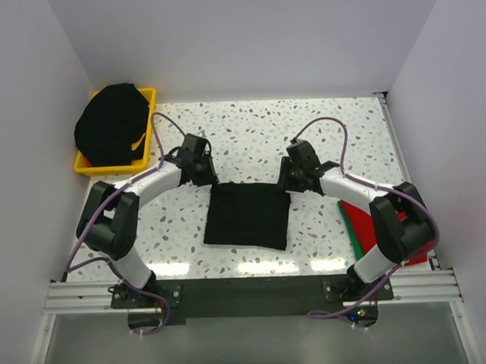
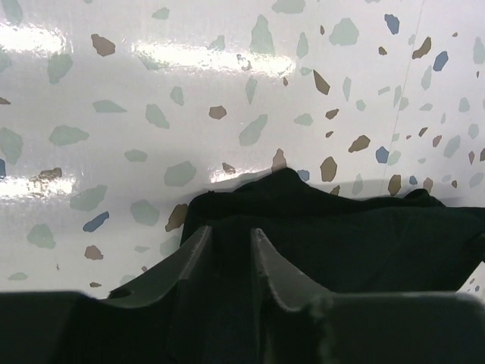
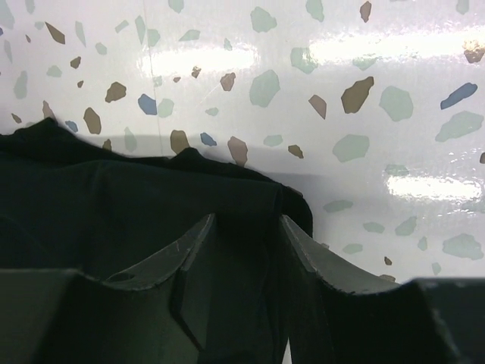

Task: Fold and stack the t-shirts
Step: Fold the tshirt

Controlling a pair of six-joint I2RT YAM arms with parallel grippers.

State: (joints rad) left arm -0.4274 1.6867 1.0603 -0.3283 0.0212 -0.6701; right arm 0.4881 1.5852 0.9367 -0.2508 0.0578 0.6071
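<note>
One black t-shirt (image 1: 246,216) lies folded into a rectangle in the middle of the table. My left gripper (image 1: 196,161) is at its far left corner. In the left wrist view the left gripper (image 2: 229,236) stands narrow, closing on a raised ridge of the black t-shirt (image 2: 341,227). My right gripper (image 1: 297,170) is at the far right corner. There the right gripper (image 3: 246,225) stands open astride the corner of the black t-shirt (image 3: 114,205), with cloth between its fingers. A red t-shirt (image 1: 363,224) lies folded at the right, partly under my right arm.
A yellow bin (image 1: 147,97) at the far left holds a heap of black cloth (image 1: 112,124). White walls close in the table on three sides. The speckled tabletop (image 1: 257,125) stretches beyond both grippers.
</note>
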